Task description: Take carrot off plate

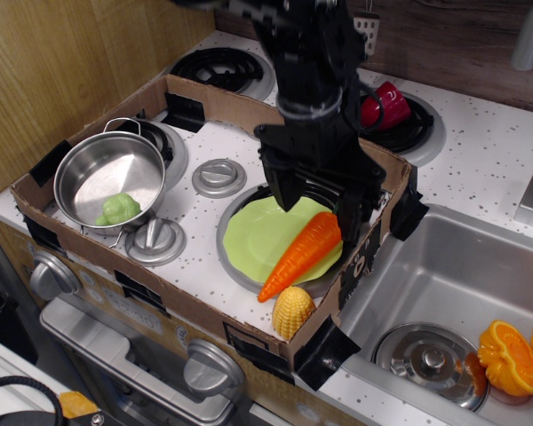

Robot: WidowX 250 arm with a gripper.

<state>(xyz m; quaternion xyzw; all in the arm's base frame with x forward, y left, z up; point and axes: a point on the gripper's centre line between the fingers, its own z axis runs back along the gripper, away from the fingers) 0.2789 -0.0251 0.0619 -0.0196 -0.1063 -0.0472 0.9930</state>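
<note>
The orange carrot [300,255] lies slantwise across the right half of the lime-green plate [253,235], its thin tip reaching past the plate's front rim. Its green stem end is hidden behind the gripper. My black gripper [318,197] is open and hangs low over the plate's far right part. One finger [284,186] stands over the plate's back rim; the other finger [351,211] is at the carrot's thick end. Nothing is held between them.
A cardboard wall [373,244] runs close to the right of the plate. A yellow corn piece [292,311] lies by the carrot's tip. A steel pot [111,177] with a green item stands at left. A red pepper [384,105] sits behind; orange halves [515,355] lie in the sink.
</note>
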